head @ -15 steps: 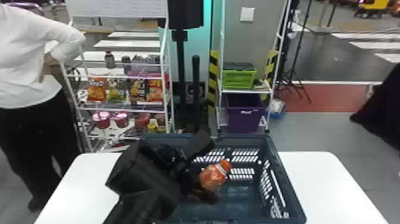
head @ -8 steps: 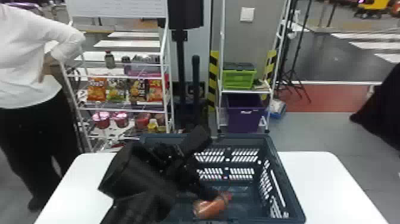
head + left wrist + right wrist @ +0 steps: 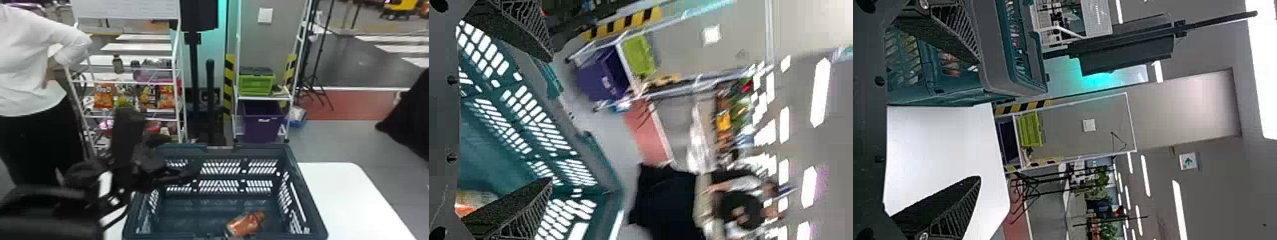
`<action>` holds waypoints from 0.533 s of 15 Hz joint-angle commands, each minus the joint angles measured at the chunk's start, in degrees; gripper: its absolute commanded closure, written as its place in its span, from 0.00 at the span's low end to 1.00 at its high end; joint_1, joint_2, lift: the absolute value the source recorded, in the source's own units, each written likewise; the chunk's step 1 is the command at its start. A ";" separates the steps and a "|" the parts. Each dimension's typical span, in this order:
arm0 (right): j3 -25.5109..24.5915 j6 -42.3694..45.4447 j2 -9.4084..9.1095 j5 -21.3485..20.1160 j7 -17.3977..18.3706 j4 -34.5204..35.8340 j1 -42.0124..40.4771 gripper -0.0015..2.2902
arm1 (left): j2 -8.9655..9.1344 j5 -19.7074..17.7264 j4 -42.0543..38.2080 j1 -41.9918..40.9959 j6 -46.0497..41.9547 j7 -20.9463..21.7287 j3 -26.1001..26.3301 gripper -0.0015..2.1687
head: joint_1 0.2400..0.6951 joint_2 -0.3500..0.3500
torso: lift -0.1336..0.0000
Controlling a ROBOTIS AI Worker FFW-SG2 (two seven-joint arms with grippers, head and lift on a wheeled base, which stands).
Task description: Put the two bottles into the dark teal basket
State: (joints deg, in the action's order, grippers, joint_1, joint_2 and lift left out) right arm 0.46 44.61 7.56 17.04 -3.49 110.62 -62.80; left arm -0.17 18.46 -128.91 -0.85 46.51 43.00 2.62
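Head view: orange bottle (image 3: 243, 225) is laid on its side in dark teal basket (image 3: 261, 150), toward 5 o'clock. Basket is carried by white surface (image 3: 348, 198). Left pincer (image 3: 162, 143) is held at basket's 10 o'clock side, spread wide. Right pincer (image 3: 978, 120) is spread wide too, per right wrist view.

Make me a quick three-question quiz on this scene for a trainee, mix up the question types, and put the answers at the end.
1. Multiple choice: where does the orange bottle lie?
a) on the white table
b) inside the dark teal basket
c) on the snack shelf

2. True or false: the left end effector is open, with nothing between its fingers.

3. Fill in the colour: in the room behind, the bin below the green crate is ____.

Key: 1. b; 2. true; 3. purple
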 commanded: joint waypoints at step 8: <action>1.30 -5.72 -0.35 -5.44 -0.12 7.07 -2.42 0.02 | 0.32 -26.11 -9.78 -43.18 -42.51 -15.31 -19.14 0.03 | 0.57 0.50 | 1.00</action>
State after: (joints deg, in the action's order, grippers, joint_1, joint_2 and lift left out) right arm 1.23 41.05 7.24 12.73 -3.60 116.45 -65.08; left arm -0.17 -5.31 -142.11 -39.49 13.92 28.67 -15.67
